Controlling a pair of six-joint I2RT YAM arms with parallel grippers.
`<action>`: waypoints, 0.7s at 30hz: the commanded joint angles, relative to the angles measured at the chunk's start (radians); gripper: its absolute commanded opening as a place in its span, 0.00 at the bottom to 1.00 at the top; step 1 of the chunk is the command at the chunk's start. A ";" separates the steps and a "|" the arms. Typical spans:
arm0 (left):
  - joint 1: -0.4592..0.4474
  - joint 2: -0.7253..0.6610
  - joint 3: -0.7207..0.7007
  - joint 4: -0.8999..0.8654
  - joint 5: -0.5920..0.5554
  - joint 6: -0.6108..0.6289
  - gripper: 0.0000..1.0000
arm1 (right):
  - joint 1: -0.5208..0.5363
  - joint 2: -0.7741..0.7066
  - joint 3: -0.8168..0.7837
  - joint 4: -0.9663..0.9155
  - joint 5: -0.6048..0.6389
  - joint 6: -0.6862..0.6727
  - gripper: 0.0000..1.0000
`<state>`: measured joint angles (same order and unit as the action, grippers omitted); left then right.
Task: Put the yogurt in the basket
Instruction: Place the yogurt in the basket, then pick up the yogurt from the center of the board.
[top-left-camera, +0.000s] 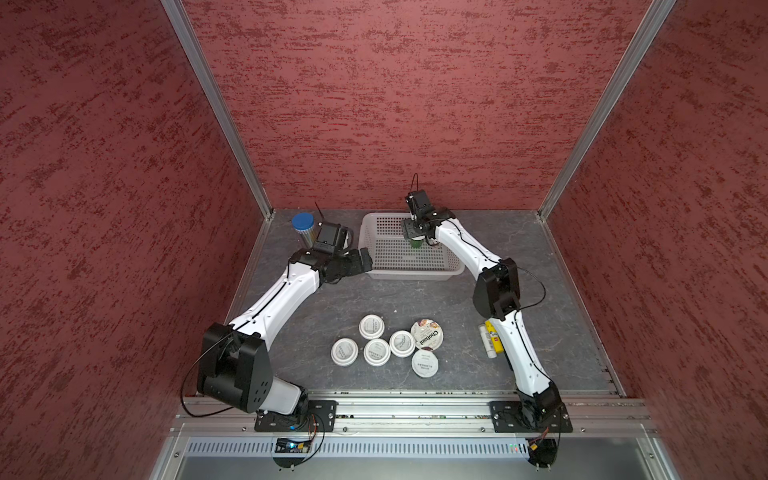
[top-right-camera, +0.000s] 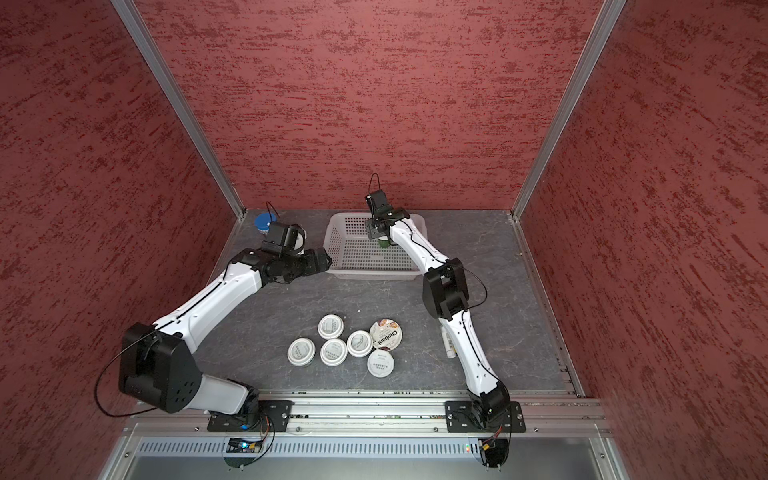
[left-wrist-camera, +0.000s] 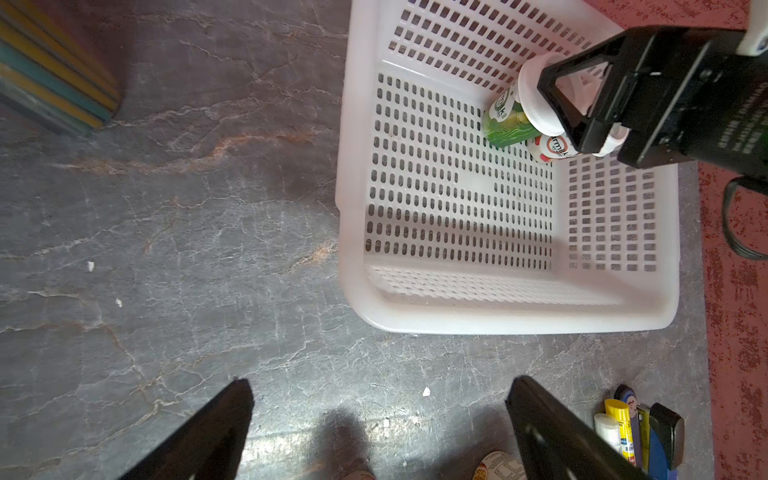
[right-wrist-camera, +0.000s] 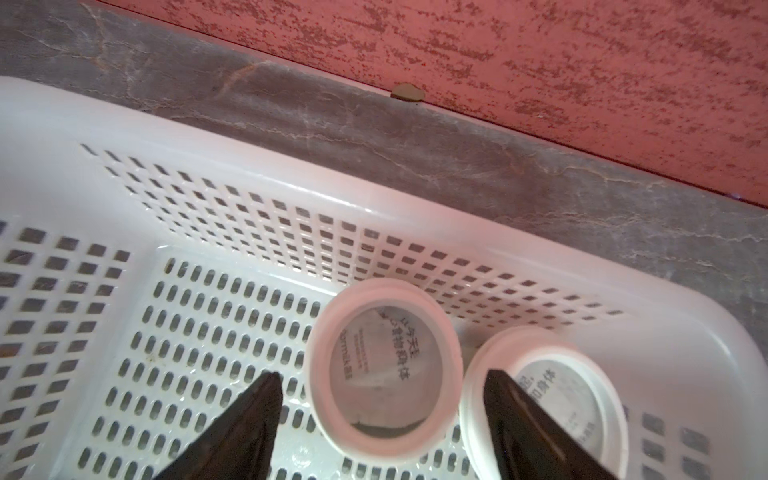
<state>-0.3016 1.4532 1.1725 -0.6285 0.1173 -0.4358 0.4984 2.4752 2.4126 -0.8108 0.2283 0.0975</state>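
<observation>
Green-sided and white-lidded, one yogurt cup (left-wrist-camera: 508, 129) stands upright on the basket floor, near a far corner. A second cup (right-wrist-camera: 561, 395) stands just beside it. The right claw (right-wrist-camera: 381, 373) hangs over the yogurt cup with its two fingers apart, one on each side. A gap shows on both sides, so it does not hold the cup. One finger is right in front of the second cup.

I think these cups are small and light. The sides look hard and smooth, so they may slip. The lid looks thin and could dent. The best place to pinch is the sides, under the fat lid ring.

The basket (top-left-camera: 415, 275) wall is close to both cups, so the claw should go straight up, not sideways. Most of the basket floor is bare, with lots of room for more.

Six more sit on the table (top-left-camera: 395, 299), well away from the basket: five white-lidded cups (top-left-camera: 377, 352) and the wider Chobani cup (top-left-camera: 427, 333). They are packed together, so the outside ones look easiest to reach. The left claw (left-wrist-camera: 381, 379) is apart too, with nothing in it, near the basket's side. A tube with a blue cap (top-left-camera: 303, 224) stands near the far left corner of the table.
</observation>
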 joint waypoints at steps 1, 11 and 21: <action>0.009 -0.019 0.005 -0.007 -0.003 0.012 1.00 | 0.017 -0.124 -0.063 0.028 -0.029 0.010 0.82; 0.004 -0.021 -0.008 0.012 0.026 -0.012 1.00 | 0.062 -0.414 -0.497 0.144 -0.121 0.015 0.83; 0.002 -0.039 -0.004 -0.020 0.013 -0.006 1.00 | 0.157 -0.639 -0.804 0.139 -0.235 -0.023 0.84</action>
<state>-0.2977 1.4391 1.1725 -0.6353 0.1299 -0.4404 0.6270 1.8969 1.6478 -0.6807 0.0490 0.0956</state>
